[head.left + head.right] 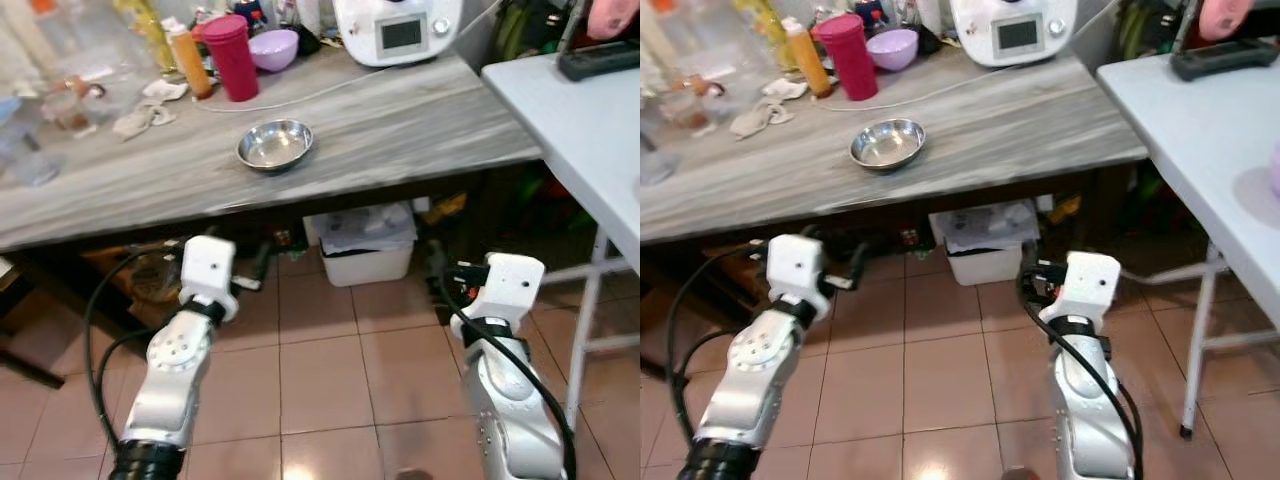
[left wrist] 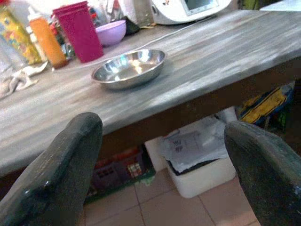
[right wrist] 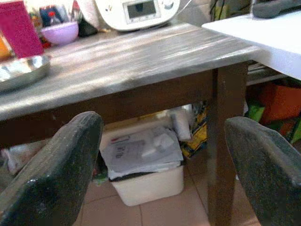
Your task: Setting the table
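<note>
A steel bowl (image 1: 275, 145) sits empty near the front edge of the grey wooden table (image 1: 420, 120). At the table's back stand a red cup (image 1: 231, 57), a purple bowl (image 1: 273, 48) and an orange bottle (image 1: 190, 62). Both arms are held low in front of the table, just above the height of its top. My left gripper (image 2: 162, 126) is open with nothing between its fingers, pointing toward the steel bowl (image 2: 129, 68). My right gripper (image 3: 162, 123) is open too and faces the table's edge and leg.
A white kitchen appliance (image 1: 397, 28) with a cord stands at the back right. A white folding table (image 1: 580, 130) at the right carries a black device (image 1: 600, 60). Under the wooden table sits a white bin (image 1: 365, 250). Crumpled cloths (image 1: 145, 110) and jars crowd the left.
</note>
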Controlling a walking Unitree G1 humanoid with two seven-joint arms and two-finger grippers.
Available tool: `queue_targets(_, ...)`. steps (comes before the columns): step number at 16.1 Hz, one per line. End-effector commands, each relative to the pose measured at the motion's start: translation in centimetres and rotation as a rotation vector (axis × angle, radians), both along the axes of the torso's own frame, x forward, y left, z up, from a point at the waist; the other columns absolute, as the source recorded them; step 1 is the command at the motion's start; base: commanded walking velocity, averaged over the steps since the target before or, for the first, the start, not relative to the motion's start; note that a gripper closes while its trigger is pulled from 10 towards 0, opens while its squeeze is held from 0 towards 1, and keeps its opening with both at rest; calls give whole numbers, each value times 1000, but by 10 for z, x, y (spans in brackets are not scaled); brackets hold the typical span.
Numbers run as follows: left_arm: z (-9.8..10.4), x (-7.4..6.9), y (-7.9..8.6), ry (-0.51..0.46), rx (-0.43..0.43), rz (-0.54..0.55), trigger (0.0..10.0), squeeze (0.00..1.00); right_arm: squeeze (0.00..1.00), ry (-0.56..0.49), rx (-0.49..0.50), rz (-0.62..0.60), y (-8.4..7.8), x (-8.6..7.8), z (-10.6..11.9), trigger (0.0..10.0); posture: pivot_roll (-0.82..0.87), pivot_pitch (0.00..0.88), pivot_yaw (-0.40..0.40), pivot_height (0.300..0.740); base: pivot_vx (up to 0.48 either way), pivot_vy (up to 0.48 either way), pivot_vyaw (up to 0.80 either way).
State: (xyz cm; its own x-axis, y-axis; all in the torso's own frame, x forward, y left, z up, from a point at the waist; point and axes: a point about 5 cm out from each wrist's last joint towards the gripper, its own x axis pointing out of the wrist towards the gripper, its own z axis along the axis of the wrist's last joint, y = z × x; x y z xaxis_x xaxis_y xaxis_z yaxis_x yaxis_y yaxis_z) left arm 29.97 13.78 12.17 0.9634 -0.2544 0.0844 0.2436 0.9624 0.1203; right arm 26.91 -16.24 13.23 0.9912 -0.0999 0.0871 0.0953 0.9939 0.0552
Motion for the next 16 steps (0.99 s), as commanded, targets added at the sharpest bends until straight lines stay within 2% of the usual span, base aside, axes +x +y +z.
queue_targets(1,-2,-2,7,10,10,9,10000,0,0,4,3,8,2,-1,-1,10000,-284,103,156,740,0,-349,800)
queue_targets(3,-2,-2,5,11,6,6,10000,0,0,1,2,12,1,-1,0,10000,-285,105,156,740,0,-347,684)
queue_targets(7,-4,-3,5,18,3,0,10000,0,0,-6,21,8,-1,-2,1,10000,-287,105,147,740,0,-347,0)
queue_targets(10,-6,-2,6,23,-17,8,10000,0,0,-7,24,6,-3,-1,2,10000,-288,102,142,740,0,0,0)
queue_targets(11,-7,-2,6,27,-18,11,10000,0,0,-1,30,5,-2,0,1,10000,-290,100,141,740,0,0,-581)
queue_targets(13,-9,-1,4,66,-72,10,10000,0,0,11,23,0,-3,1,0,10000,-290,99,141,740,0,0,-800)
queue_targets(16,-9,-1,3,61,-71,0,10000,0,0,8,17,2,-4,1,1,10000,-290,99,137,740,0,194,-800)
